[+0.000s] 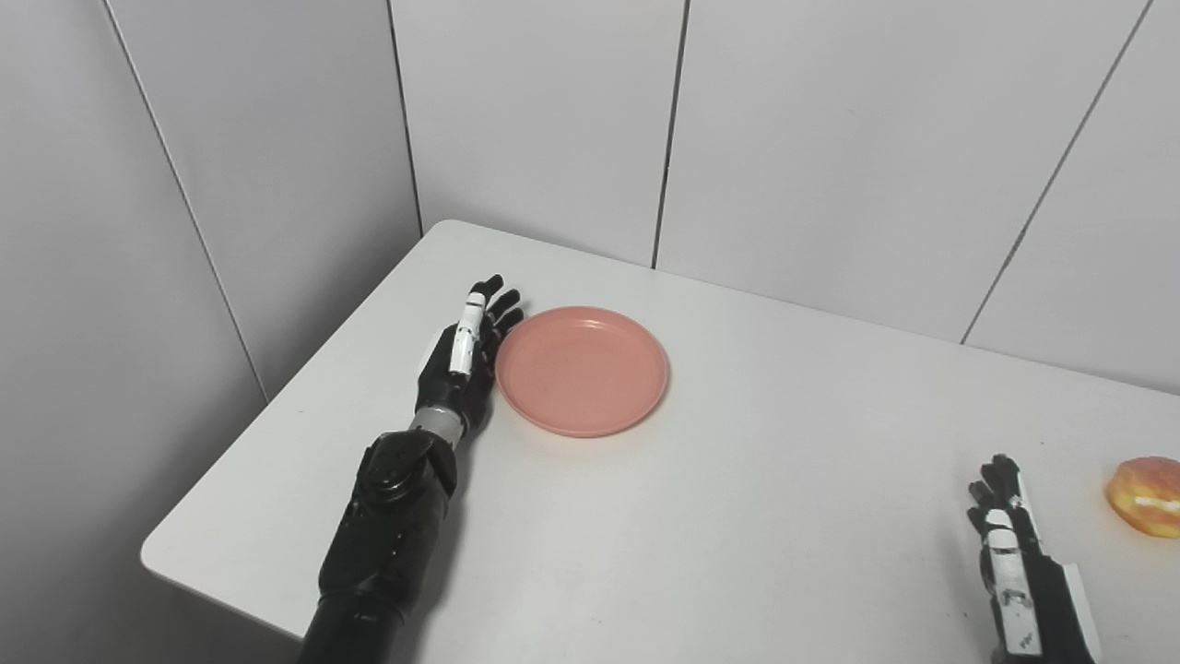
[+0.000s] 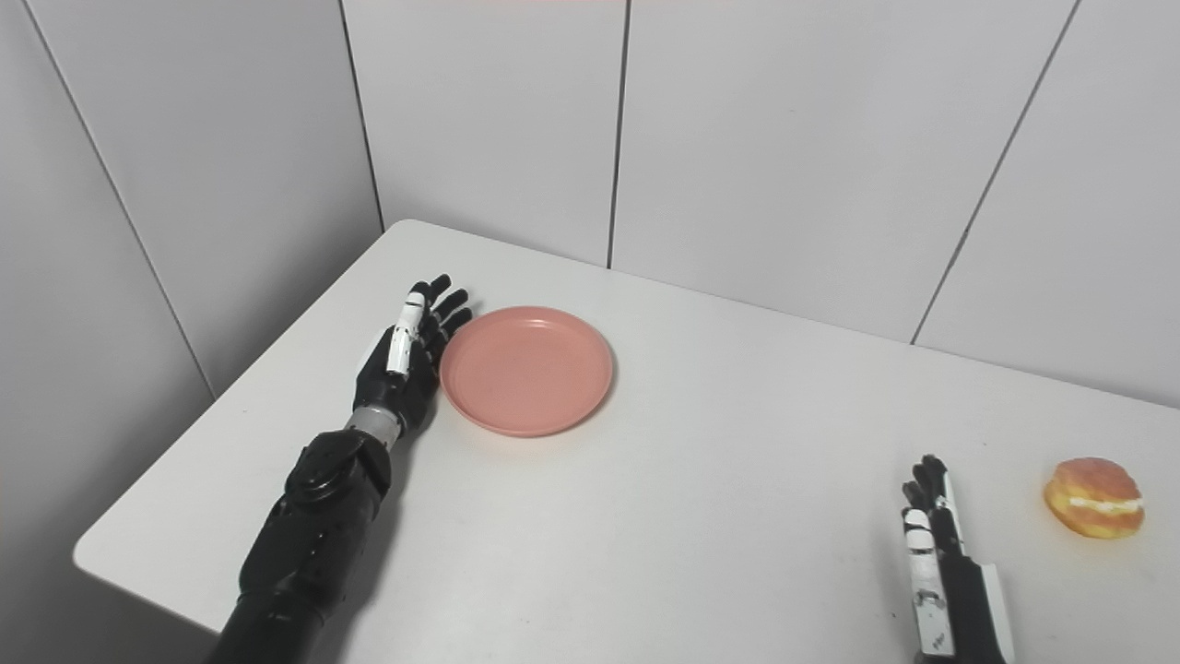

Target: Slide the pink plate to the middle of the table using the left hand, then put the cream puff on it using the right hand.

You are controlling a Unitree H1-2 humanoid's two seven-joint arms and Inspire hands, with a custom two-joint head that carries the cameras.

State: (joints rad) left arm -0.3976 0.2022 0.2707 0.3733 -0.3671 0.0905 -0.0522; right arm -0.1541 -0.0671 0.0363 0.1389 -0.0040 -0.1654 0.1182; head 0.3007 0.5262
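Note:
A pink plate (image 1: pixel 581 369) lies empty on the white table (image 1: pixel 737 480), left of the middle. My left hand (image 1: pixel 466 355) is open, fingers straight, standing on its edge against the plate's left rim. A cream puff (image 1: pixel 1146 495) with a white filling line sits at the right side of the table. My right hand (image 1: pixel 1009 553) is open and empty at the bottom right, left of the cream puff and apart from it. The same scene shows in the right eye view, with the plate (image 2: pixel 525 369) and the cream puff (image 2: pixel 1095 497).
Grey panelled walls (image 1: pixel 830 138) stand close behind the table and along its left side. The table's left corner and front left edge (image 1: pixel 157 563) lie near my left arm.

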